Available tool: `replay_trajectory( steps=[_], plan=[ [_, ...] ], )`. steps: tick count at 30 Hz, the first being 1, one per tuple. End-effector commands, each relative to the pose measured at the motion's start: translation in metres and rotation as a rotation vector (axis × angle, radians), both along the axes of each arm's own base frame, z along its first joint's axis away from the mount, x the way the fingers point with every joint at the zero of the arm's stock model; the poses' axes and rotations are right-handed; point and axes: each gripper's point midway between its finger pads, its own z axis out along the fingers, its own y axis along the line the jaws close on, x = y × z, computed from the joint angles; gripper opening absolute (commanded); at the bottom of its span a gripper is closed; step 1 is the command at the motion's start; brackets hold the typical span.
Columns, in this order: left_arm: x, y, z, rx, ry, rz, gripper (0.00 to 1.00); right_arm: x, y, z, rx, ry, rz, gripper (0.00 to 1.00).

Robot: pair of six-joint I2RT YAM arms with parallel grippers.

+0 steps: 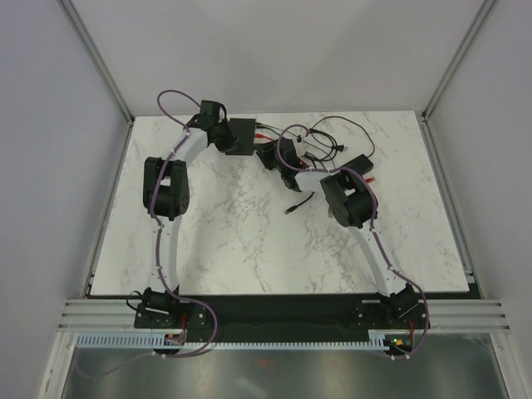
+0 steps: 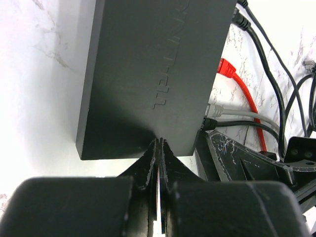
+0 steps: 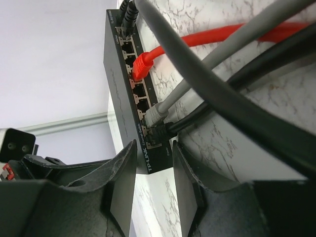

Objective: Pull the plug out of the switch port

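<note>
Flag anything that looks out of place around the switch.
What looks like a loose cable end lies unplugged on the marble table, apart from the switch. The cords beside the switch cross in a loose tangle. Nothing looks damaged.

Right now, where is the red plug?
In the right wrist view, upper left: the red plug sits at the switch's socket row, empty sockets between it and the grey plug below.

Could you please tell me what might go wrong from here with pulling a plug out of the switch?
The grey plug and black plug sit in neighbouring ports, so the open right gripper might catch both. The left gripper is shut, its tips merely at the switch edge, so the switch may slide with the pull.
</note>
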Motion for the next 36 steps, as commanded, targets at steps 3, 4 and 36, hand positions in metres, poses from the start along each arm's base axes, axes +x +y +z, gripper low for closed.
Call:
replay_trajectory(
  steps=[3,4,36],
  plan=[
    [-0.002,0.0,-0.004,0.01,0.005,-0.054,0.02,0.006,0.009,-0.004,0.016,0.009,-0.031,0.43],
    [-0.002,0.0,-0.004,0.009,0.005,-0.053,0.02,0.004,0.008,-0.009,0.008,0.02,-0.034,0.43],
    [-0.01,0.004,-0.017,0.001,0.055,-0.05,0.02,-0.004,0.001,-0.055,0.057,0.164,-0.137,0.33]
  ],
)
